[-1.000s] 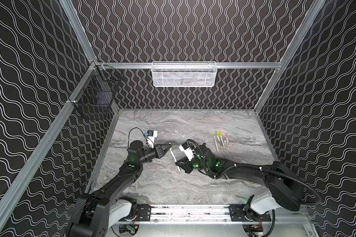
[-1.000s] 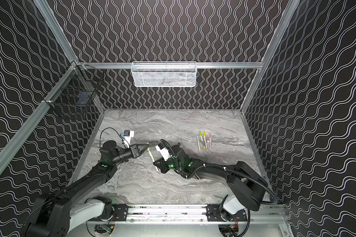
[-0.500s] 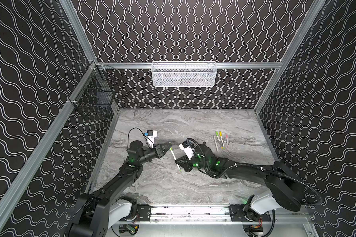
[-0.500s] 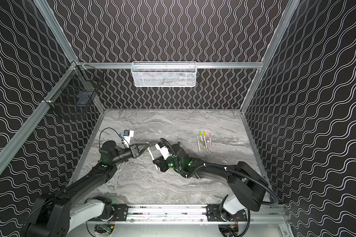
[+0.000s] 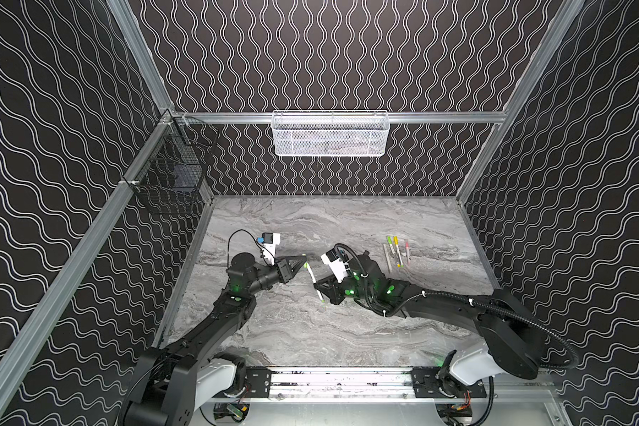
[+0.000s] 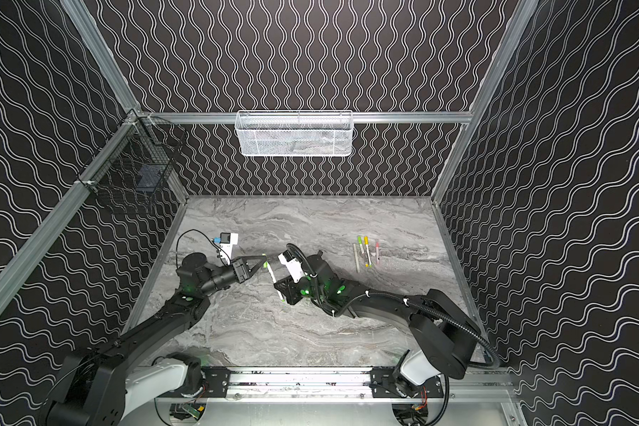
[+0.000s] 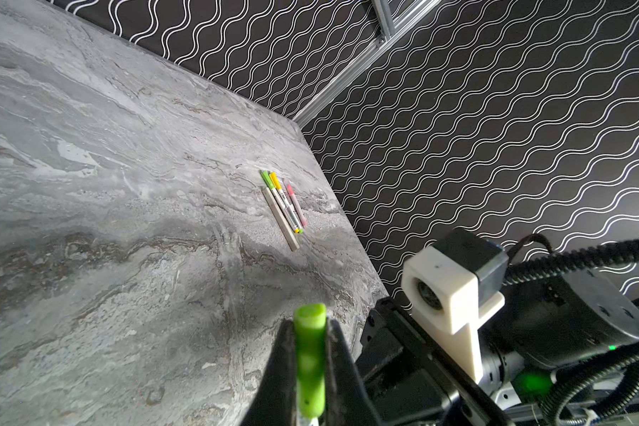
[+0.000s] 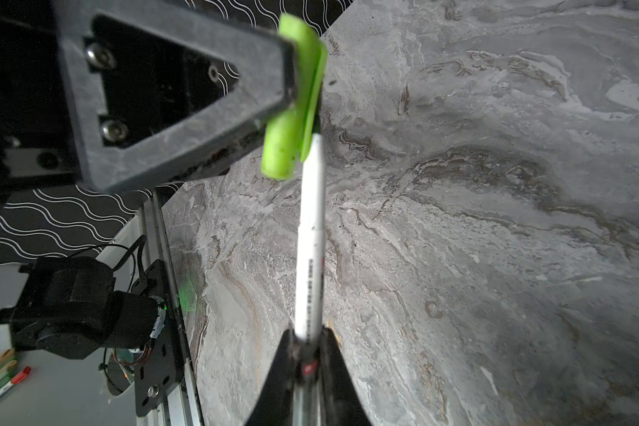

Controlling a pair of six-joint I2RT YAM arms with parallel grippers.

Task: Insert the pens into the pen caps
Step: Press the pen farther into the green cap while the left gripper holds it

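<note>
Lime green cap [image 8: 283,147] sits clamped in your tightly closed left pincer [image 7: 310,328]. Your right pincer [image 8: 307,333] is closed on the white pen [image 8: 310,239], whose tip seems to lie beside the cap's mouth, against its clip, not inside. Push now and it may skid past or twist the cap loose. Well beyond both pincers, three capped pens [image 7: 285,201] lie on the counter [image 7: 89,184].

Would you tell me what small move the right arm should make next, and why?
Probably draw the white pen back slightly and shift its tip sideways to the mouth of the green cap. The right claw grips the pen, the left claw grips the cap, and in the right wrist view the tip seems to lie beside the cap, not inside.
</note>
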